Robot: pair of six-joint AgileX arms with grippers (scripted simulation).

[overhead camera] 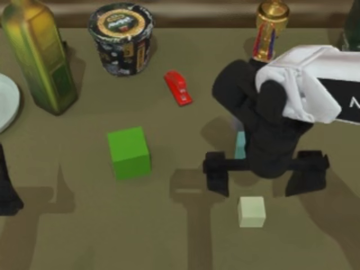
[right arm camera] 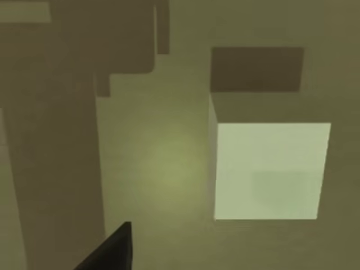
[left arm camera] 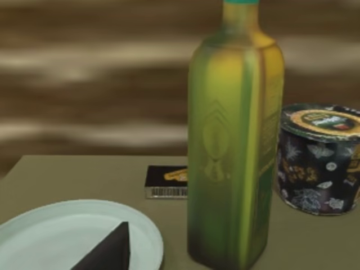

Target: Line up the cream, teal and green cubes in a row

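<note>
The bright green cube (overhead camera: pixel 129 152) sits left of the table's middle. The small cream cube (overhead camera: pixel 251 211) lies near the front right and shows right of the middle in the right wrist view (right arm camera: pixel 270 169). Only a sliver of the teal cube (overhead camera: pixel 240 145) shows, under my right arm. My right gripper (overhead camera: pixel 261 173) hangs open above that spot, its black fingers (overhead camera: pixel 216 173) spread wide to either side and nothing between them. One fingertip (right arm camera: pixel 115 250) shows in its wrist view. My left gripper (overhead camera: pixel 7 194) is parked at the left edge, open and empty.
A tall olive-green bottle (overhead camera: pixel 39 53), a dark printed tub (overhead camera: pixel 121 36) and a white plate (overhead camera: pixel 5 101) stand at the back left. A small red stapler-like toy (overhead camera: pixel 178 87) lies behind the cubes. A gold and red figure (overhead camera: pixel 270 28) stands at the back right.
</note>
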